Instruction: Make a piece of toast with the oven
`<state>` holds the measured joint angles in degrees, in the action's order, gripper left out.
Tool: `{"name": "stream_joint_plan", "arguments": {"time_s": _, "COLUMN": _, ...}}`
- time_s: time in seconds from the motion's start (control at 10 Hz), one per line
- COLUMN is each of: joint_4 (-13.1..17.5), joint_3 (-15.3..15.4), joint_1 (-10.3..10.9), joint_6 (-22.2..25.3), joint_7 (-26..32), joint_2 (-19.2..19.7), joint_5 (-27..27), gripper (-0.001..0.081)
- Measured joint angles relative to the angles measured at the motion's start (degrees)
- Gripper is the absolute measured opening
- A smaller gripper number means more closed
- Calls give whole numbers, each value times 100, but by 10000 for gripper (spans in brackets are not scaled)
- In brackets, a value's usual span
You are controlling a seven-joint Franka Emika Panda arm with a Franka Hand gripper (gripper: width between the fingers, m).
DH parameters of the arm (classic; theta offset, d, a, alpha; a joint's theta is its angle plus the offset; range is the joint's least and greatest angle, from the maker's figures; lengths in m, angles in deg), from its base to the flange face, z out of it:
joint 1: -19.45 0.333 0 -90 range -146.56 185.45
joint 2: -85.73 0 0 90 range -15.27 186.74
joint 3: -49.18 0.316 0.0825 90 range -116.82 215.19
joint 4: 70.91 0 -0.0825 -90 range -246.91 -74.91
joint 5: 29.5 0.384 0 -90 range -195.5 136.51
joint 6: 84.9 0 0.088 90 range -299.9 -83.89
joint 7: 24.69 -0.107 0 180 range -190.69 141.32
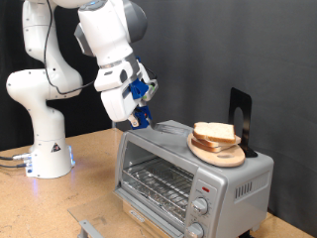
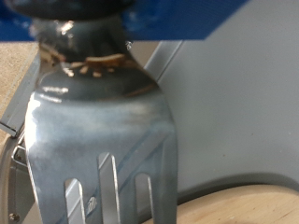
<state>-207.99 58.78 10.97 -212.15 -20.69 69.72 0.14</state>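
The silver-grey oven stands at the exterior view's right, its wire rack showing at the front. Slices of bread lie on a round wooden plate on top of the oven. My gripper hangs over the oven's top corner on the exterior view's left. It is shut on a slotted metal spatula, which also shows in the exterior view with its blade pointing toward the plate, close to the oven top. In the wrist view the spatula fills the picture over the grey oven top, with the plate rim beside it.
A black upright stand sits on the oven behind the plate. Two round knobs and a small red light are on the oven's front. The arm's white base stands on the wooden table at the left. A grey flat piece lies at the bottom edge.
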Motion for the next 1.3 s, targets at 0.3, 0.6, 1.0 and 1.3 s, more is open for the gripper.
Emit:
{"name": "stream_joint_plan", "arguments": {"time_s": 0.3, "joint_4": 83, "joint_3": 45, "joint_1": -2, "joint_6": -59, "joint_7": -282, "joint_2": 191, "joint_5": -160, "gripper": 490}}
{"name": "stream_joint_plan", "arguments": {"time_s": 0.6, "joint_4": 195, "joint_3": 126, "joint_1": -2, "joint_6": -245, "joint_7": -410, "joint_2": 445, "joint_5": -207, "gripper": 490}}
{"name": "stream_joint_plan", "arguments": {"time_s": 1.0, "joint_4": 221, "joint_3": 89, "joint_1": -2, "joint_6": -221, "joint_7": -95, "joint_2": 417, "joint_5": -83, "gripper": 490}}
{"name": "stream_joint_plan", "arguments": {"time_s": 1.3, "joint_4": 222, "joint_3": 90, "joint_1": 4, "joint_6": -39, "joint_7": -32, "joint_2": 371, "joint_5": -63, "gripper": 490}}
